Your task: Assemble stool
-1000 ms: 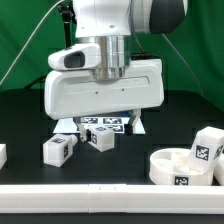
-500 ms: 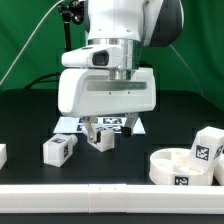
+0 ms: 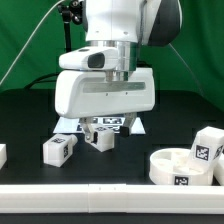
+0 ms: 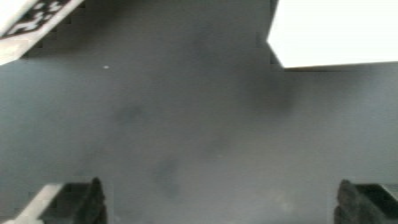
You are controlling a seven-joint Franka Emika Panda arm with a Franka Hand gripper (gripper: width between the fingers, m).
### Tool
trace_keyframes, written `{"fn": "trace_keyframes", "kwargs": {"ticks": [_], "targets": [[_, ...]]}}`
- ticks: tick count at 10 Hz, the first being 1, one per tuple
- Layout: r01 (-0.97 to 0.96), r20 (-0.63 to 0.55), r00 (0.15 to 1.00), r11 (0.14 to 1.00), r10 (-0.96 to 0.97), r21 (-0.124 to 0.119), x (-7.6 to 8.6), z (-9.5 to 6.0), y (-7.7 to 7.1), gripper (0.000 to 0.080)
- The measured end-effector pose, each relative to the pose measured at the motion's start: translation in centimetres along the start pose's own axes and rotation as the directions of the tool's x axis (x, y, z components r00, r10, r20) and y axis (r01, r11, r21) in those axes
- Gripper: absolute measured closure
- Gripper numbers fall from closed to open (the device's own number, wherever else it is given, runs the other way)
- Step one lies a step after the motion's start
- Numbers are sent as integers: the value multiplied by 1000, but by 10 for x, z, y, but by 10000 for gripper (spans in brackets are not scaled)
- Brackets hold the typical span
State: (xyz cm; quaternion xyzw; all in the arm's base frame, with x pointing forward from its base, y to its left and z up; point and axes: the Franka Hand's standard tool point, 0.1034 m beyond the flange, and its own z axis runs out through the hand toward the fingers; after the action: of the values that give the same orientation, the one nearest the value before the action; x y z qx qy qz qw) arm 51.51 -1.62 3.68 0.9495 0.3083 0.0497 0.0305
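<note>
The round white seat [image 3: 180,166] lies at the exterior view's right, with a tagged white leg [image 3: 207,143] standing by its far rim. Two more tagged legs lie on the black table, one [image 3: 100,139] just below my gripper and one [image 3: 58,150] to its left. A further leg [image 3: 2,155] is cut off at the left edge. My gripper [image 3: 106,127] hovers low over the table, open and empty. In the wrist view my gripper [image 4: 217,202] has only bare table between its fingers [image 4: 71,200]. A white part [image 4: 338,35] shows at one corner.
The marker board [image 3: 133,125] lies on the table behind the gripper, and a tagged leg's corner [image 4: 36,18] shows in the wrist view. A long white bar [image 3: 100,194] edges the table's front. A green backdrop and a black stand are at the back.
The gripper has turned a little, then held nearly still. The legs and seat have not moved.
</note>
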Motion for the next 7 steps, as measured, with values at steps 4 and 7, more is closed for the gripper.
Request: {"fn": "trace_keyframes", "kwargs": {"ticks": [4, 7], "targets": [[-70, 144, 987, 997, 66, 27, -2, -1, -13, 150], [-103, 275, 958, 993, 83, 59, -8, -11, -6, 150]]}}
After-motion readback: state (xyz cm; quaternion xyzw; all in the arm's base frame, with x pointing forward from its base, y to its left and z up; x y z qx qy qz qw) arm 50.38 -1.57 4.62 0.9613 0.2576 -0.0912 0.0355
